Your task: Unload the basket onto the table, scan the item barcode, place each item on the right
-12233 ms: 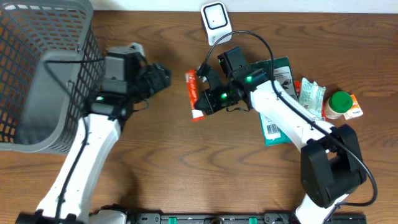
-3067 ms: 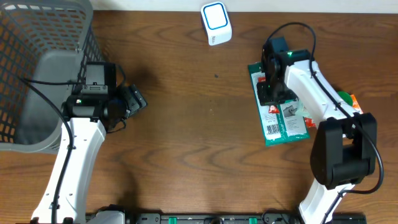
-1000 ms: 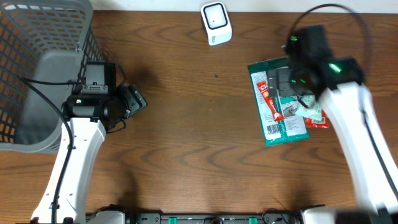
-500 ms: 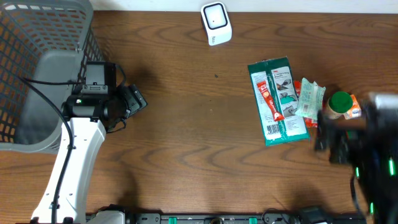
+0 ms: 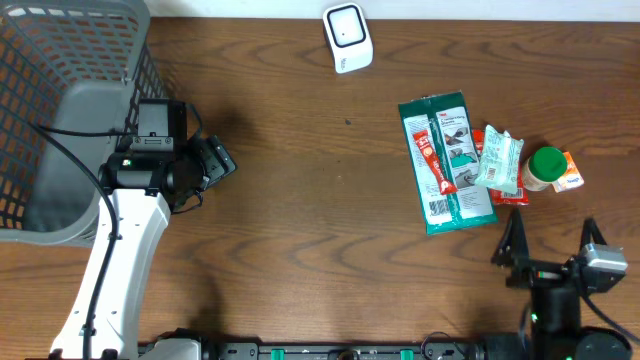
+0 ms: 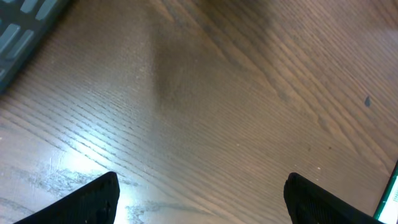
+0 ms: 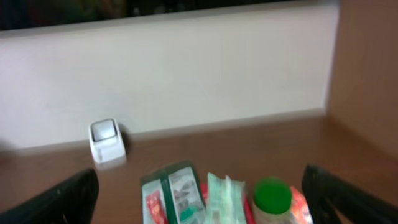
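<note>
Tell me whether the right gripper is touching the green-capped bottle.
Apart. The overhead view shows the right gripper open, with a strip of bare table between its fingertips and the green-capped bottle.

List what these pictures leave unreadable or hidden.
Overhead: print on the green packet too small to read.
Overhead: red pack mostly hidden under the pale packet.
Right wrist: whole view blurred; bottom edge cuts off packet and bottle.
Overhead: left and top edges crop the basket.
</note>
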You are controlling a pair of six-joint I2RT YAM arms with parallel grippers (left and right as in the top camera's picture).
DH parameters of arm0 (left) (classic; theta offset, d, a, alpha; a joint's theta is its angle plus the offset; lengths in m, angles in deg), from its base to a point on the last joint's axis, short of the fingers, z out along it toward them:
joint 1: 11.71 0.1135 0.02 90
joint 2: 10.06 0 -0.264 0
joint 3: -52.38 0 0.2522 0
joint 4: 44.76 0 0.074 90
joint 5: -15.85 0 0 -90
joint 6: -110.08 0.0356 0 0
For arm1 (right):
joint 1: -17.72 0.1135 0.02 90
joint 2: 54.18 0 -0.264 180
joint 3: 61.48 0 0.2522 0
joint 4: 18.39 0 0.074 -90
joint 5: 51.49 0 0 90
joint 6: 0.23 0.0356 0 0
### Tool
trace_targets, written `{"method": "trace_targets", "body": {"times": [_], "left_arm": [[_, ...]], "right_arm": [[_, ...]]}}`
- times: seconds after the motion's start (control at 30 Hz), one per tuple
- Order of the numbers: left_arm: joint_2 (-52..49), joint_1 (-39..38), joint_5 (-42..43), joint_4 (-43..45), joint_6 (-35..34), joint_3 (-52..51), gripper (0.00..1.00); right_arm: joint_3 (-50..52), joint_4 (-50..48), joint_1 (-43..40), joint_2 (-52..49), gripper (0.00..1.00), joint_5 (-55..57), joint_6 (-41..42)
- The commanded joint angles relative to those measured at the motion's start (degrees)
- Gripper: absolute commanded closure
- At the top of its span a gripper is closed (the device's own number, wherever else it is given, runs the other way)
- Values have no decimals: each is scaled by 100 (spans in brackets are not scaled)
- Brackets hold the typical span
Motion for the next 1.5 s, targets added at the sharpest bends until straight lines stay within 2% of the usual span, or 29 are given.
{"method": "trace_targets", "body": {"times": [0.0,0.2,0.33,0.53,0.8,1.47], "left_arm": [[-28,26,-13,-15,37,-15,15],[-28,26,-13,-17,37,-15,15],[-28,26,-13,-15,37,-15,15],[-28,26,-13,-15,37,-15,15],[-28,26,-13,-15,37,-15,15],[-28,24,-13,-15,37,-15,15]], "right_arm": [[717,-1290,-57,151,1,-286,258],[1849,-3963,-57,151,1,-448,258],[2361,-4559,-57,151,1,-448,258],[2933,-4398,-57,153,1,-448,258],[2931,-2096,-57,153,1,-452,245],[2933,-2144,-57,151,1,-472,125]]}}
